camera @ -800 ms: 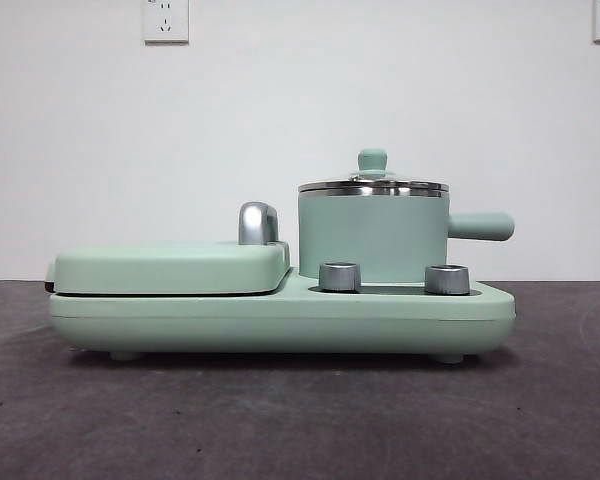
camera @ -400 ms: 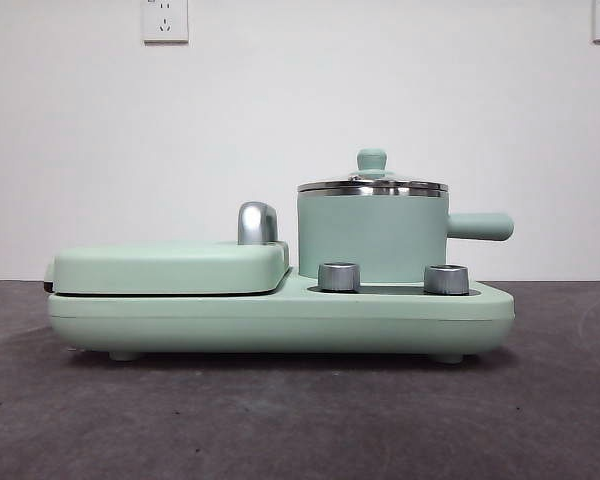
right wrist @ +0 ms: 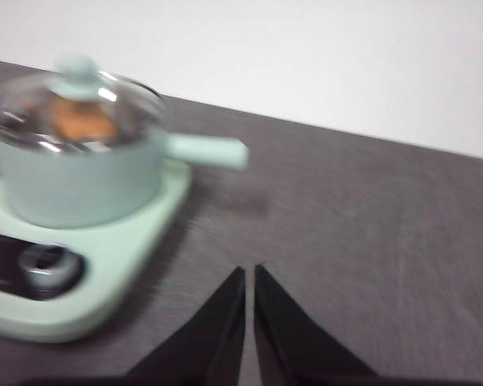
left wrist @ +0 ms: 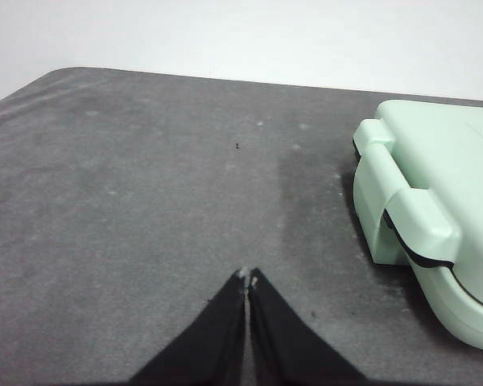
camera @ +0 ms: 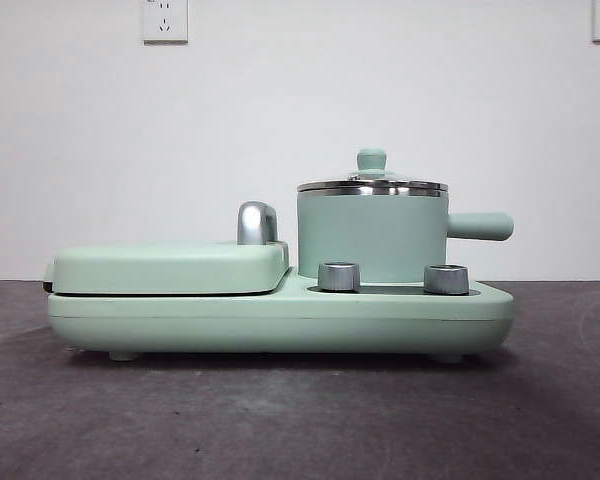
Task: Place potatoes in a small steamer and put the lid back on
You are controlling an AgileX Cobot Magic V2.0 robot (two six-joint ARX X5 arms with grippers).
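1. Sitting right of centre in the front view, the small steamer (camera: 372,238) stands on the mint-green cooker base (camera: 280,318), its stubby handle (camera: 480,226) pointing toward the right edge of the frame
2. The lid (camera: 372,180) rests on the steamer's steel rim, knob on top
3. Through the lid in my right wrist view (blurred) I see the potatoes (right wrist: 82,121) as an orange-brown lump inside the pot, at the upper left of that frame
4. My right gripper (right wrist: 249,272) hangs over bare grey table (right wrist: 370,241), apart from the cooker, its jaws pressed nearly together and holding nothing
5. My left gripper (left wrist: 248,277) is at the bottom centre of its own frame, jaws pressed together, empty
6. At the right of the left wrist frame lies the flat griddle cover (left wrist: 443,185); in the front view it fills the cooker's left half, with two steel dials (camera: 340,276) in front of the steamer
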